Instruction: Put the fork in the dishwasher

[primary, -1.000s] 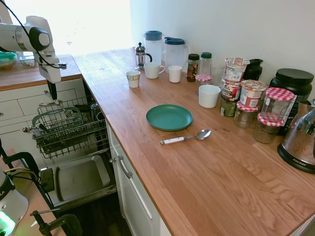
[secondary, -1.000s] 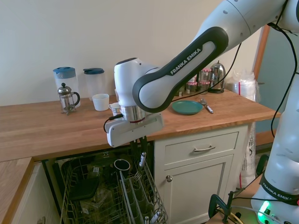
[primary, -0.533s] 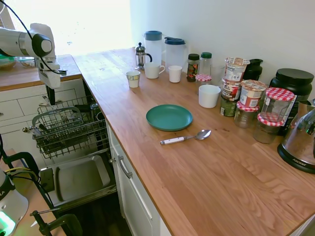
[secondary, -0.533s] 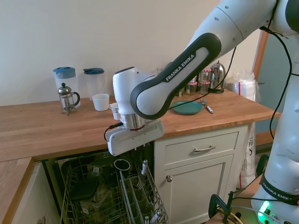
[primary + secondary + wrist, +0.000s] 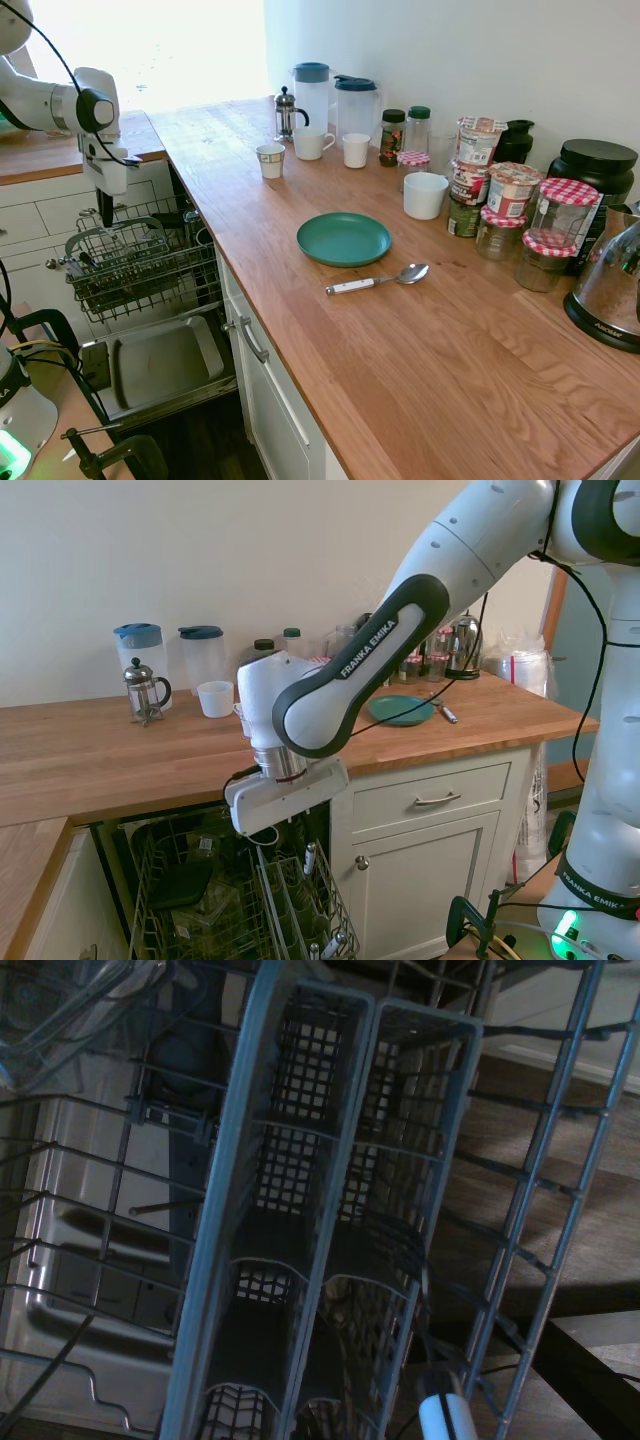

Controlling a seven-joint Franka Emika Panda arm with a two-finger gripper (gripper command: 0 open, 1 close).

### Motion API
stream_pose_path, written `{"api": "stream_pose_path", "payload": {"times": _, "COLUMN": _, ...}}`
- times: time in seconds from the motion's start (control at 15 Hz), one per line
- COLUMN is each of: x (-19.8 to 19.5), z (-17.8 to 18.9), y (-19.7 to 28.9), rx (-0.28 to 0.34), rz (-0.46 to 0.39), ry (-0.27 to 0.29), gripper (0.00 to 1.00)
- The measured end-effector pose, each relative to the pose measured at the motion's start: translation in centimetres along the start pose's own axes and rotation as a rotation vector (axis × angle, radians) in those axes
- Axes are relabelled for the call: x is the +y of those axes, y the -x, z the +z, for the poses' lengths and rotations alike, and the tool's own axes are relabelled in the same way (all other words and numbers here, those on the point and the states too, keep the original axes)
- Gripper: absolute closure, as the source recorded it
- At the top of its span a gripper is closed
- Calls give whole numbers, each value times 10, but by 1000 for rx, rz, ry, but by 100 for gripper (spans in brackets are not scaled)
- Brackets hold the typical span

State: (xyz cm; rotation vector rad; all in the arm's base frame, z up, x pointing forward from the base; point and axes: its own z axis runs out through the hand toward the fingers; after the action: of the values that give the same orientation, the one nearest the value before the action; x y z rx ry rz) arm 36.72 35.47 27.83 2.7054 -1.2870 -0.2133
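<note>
The fork [image 5: 308,858] hangs upright with its white handle showing just under my gripper [image 5: 298,832], which is shut on it. Its handle [image 5: 445,1422] also shows in the wrist view, over the grey cutlery basket [image 5: 300,1210]. The dishwasher stands open, its wire rack [image 5: 140,262] pulled out over the lowered grey door panel [image 5: 160,362]. In the first exterior view my gripper [image 5: 104,210] points straight down at the rack's far end. The fork's tines are hidden among the rack wires [image 5: 215,900].
A white-handled spoon [image 5: 375,281] lies on the wooden counter by a teal plate [image 5: 343,238]. Cups, jugs, a French press [image 5: 287,113] and jars line the wall. White drawers [image 5: 425,800] flank the dishwasher. A clear container [image 5: 70,1000] sits in the rack.
The arm has lowered my gripper and the fork steadily toward the rack's cutlery basket. The wrist has swung slightly. Nothing on the counter moved.
</note>
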Motion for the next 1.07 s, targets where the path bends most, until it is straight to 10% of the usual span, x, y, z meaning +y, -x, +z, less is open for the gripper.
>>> {"api": "stream_pose_path", "payload": {"times": 0.87, "x": -46, "z": 39, "y": -4, "rx": 14, "rz": -12, "ry": 55, "gripper": 100}}
{"api": "stream_pose_path", "payload": {"times": 0.93, "x": -47, "z": 38, "y": -5, "rx": 15, "rz": -10, "ry": 57, "gripper": 0}}
{"api": "stream_pose_path", "payload": {"times": 1.07, "x": -47, "z": 39, "y": -5, "rx": 16, "rz": -12, "ry": 65, "gripper": 0}}
